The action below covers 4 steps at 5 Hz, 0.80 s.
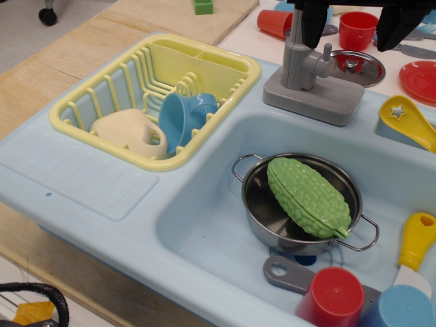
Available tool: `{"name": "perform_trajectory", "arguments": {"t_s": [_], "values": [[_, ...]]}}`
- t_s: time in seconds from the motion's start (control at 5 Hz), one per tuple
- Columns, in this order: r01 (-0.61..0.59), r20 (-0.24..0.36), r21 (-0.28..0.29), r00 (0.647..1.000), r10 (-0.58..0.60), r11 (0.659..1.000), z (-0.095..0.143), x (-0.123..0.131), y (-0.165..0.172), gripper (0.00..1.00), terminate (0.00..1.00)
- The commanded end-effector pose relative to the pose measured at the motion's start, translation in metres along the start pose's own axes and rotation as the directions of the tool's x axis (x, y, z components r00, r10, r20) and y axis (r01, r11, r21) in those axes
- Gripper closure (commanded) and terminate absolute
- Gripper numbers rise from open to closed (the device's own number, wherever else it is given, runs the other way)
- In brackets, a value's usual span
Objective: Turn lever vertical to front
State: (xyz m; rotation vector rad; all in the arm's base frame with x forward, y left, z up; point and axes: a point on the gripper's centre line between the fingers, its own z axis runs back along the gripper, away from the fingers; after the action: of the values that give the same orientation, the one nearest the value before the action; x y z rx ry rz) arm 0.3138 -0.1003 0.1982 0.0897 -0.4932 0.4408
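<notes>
The lever point(308, 65) is a gray toy tap with an upright post, a short side arm pointing right and a small peg point(327, 50), on a gray rectangular base point(313, 97) at the sink's back rim. My gripper point(351, 24) hangs at the top edge just above and right of the post. Its two black fingers point(310, 20) stand wide apart, open and empty. The left finger overlaps the top of the post. The upper part of the gripper is cut off by the frame.
A blue sink point(204, 225) holds a steel pot point(259, 204) with a green bitter gourd point(308, 196), a flat gray handle point(283, 272), a red cup point(332, 298) and a blue cup point(402, 308). A yellow dish rack point(225, 65) stands left. Red cups point(357, 28), a lid point(357, 66) and a red plate point(419, 78) lie behind.
</notes>
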Motion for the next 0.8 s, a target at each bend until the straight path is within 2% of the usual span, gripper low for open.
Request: {"name": "perform_trajectory", "arguments": {"t_s": [0.0,0.6], "values": [[0.0,0.0,0.0,1.0,0.0,1.0,0.0,0.0,0.0,0.0,0.0],[0.026,0.0,0.003,1.0,-0.026,1.0,-0.013,0.015,-0.004,0.0,0.0]]}}
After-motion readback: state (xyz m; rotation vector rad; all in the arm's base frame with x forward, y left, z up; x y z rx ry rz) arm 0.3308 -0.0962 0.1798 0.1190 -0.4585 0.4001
